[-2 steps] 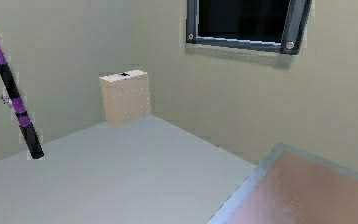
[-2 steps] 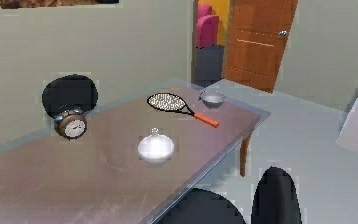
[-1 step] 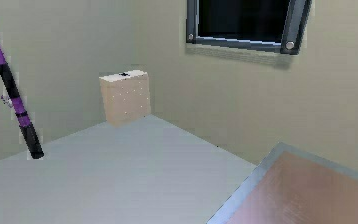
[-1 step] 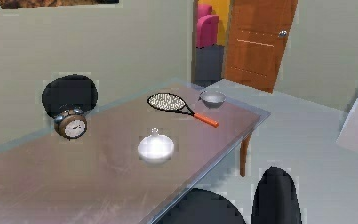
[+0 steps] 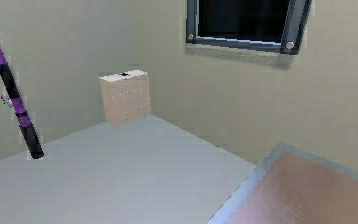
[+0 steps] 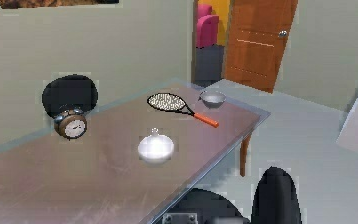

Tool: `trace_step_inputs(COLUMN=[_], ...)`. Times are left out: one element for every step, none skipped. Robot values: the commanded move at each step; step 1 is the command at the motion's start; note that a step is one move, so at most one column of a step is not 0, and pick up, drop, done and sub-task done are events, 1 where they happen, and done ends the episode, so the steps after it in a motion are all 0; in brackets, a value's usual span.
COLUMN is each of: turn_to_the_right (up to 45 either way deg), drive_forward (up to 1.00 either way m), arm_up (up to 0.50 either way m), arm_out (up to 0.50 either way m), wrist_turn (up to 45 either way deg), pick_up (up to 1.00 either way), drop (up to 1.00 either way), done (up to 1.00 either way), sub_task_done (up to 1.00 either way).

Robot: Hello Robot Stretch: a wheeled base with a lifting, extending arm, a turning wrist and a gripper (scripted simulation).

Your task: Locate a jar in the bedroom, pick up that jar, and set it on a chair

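A small pale rounded thing with a knob on top stands near the middle of a long brown-grey table in the arm side view; I cannot tell if it is a jar. A black chair stands behind the table at its far left. Another black chair stands at the table's near right corner, its back rising from the bottom edge.
On the table lie a round alarm clock, a racket with an orange handle and a grey bowl. An orange door stands beyond. In the forward view, a purple and black fishing rod leans on the wall, a beige cabinet fills the corner under a dark window.
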Motion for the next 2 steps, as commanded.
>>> trace_step_inputs(turn_to_the_right=[0.0,0.0], drive_forward=[0.0,0.0], arm_up=[0.0,0.0], arm_out=[0.4,0.0], wrist_turn=[0.0,45.0], pick_up=[0.0,0.0], drop=[0.0,0.0], done=[0.0,0.0], sub_task_done=[0.0,0.0])
